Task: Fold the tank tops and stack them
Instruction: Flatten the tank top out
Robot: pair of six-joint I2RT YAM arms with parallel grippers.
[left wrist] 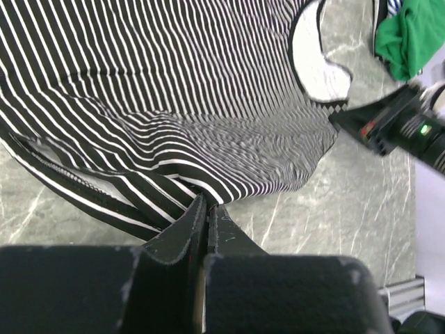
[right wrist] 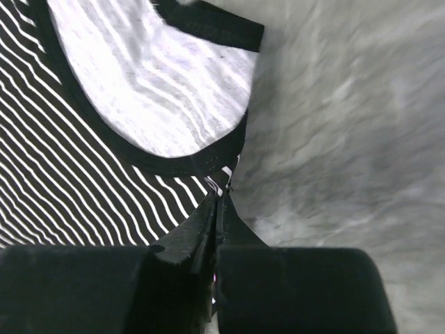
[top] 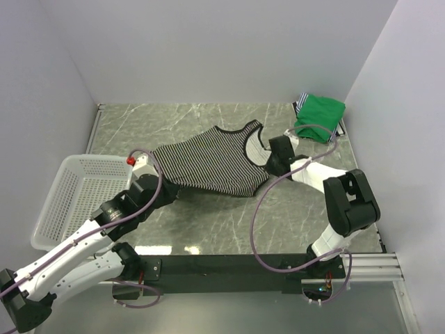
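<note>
The striped tank top lies spread in the middle of the table, straps toward the back right. My left gripper is shut on its near-left hem corner; the left wrist view shows the striped cloth pinched between the closed jaws. My right gripper is shut on the top's right edge beside the armhole; the right wrist view shows the dark-edged cloth pinched at the tips. The green tank top lies folded at the back right corner on another striped piece.
A white mesh basket stands at the left edge of the table. Grey walls close the left, back and right sides. The black rail with the arm bases runs along the near edge.
</note>
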